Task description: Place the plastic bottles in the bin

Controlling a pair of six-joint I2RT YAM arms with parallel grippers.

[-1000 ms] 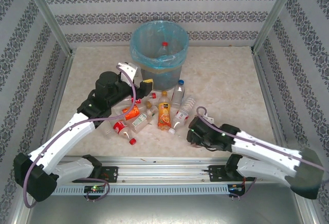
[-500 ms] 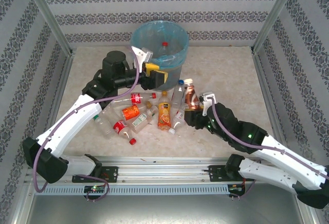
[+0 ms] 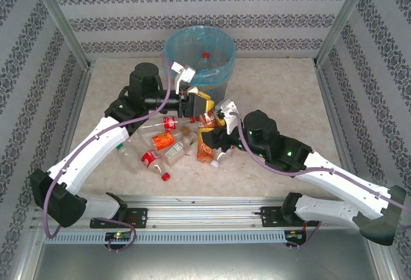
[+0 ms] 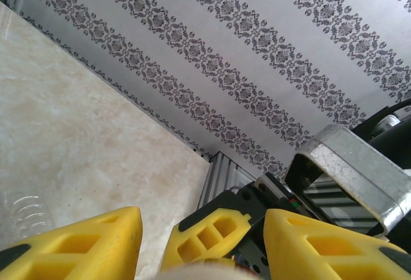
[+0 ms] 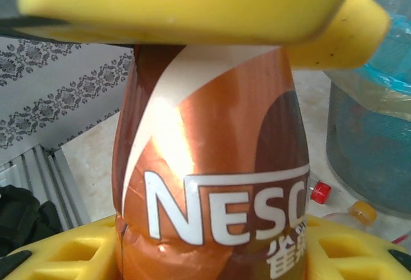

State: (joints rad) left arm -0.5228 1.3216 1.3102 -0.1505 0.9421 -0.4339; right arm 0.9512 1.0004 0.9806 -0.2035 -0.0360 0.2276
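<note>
as the top view shows it, 1 bin [image 3: 221, 82], lined with a light-blue bag, is placed at the far middle of the table [image 3: 289, 100], and 1 red-capped bottle [image 3: 205, 55] is seen inside it. at least 6 plastic bottles [image 3: 166, 140] are counted in a loose heap on the table just in front of the bin; an exact count is prevented by overlap. 1 brown-labelled bottle [image 3: 207, 119] is held above that heap, near the bin's front wall, between the 2 grippers. the right gripper [image 3: 213, 121] is clamped on its body. the left gripper [image 3: 199, 102] is set at the bottle's top with its 2 fingers spread apart, not closed on it.

the grip is confirmed by the right wrist view: the brown and white label is flanked low down by 2 yellow fingers [image 5: 58, 254], and a yellow finger of the other arm is seen across the bottle's top. the bin's bag, 1 red cap [image 5: 319, 192] and 1 orange cap [image 5: 363, 214] are caught there at the right. in the left wrist view, the spread fingers and patterned wallpaper [image 4: 257, 42] are recorded at close range.
</note>
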